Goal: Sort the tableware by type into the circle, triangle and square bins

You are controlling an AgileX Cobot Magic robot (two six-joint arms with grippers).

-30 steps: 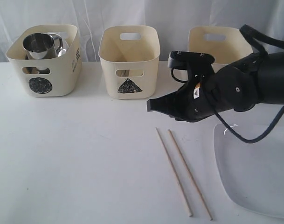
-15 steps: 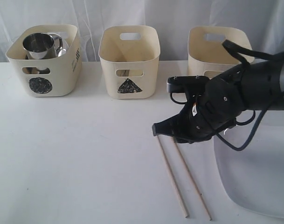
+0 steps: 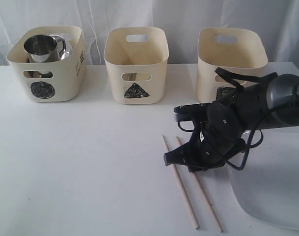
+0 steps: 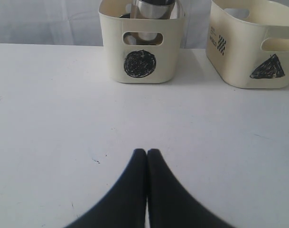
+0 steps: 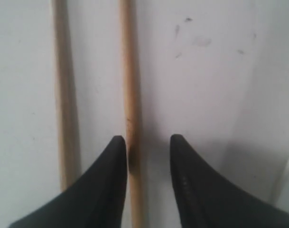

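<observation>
Two wooden chopsticks (image 3: 181, 189) lie side by side on the white table, just left of a large white plate (image 3: 272, 191). My right gripper (image 3: 181, 162) is down low over their far ends, open. In the right wrist view one chopstick (image 5: 127, 71) runs between the jaws, close against one finger, while the other chopstick (image 5: 63, 95) lies outside them. At the back stand the circle bin (image 3: 46, 69) with a steel mug (image 3: 41, 48) in it, the triangle bin (image 3: 136, 69) and the square bin (image 3: 228, 59), whose mark my arm partly hides. My left gripper (image 4: 147, 152) is shut and empty above bare table.
The plate's edge lies close to the right of my right gripper. In the left wrist view the circle bin (image 4: 140, 47) and the triangle bin (image 4: 253, 47) stand well ahead of the left gripper.
My right gripper has come down and forward from in front of the square bin to the chopsticks, and its jaws have opened around one of them. The left gripper stays shut.
</observation>
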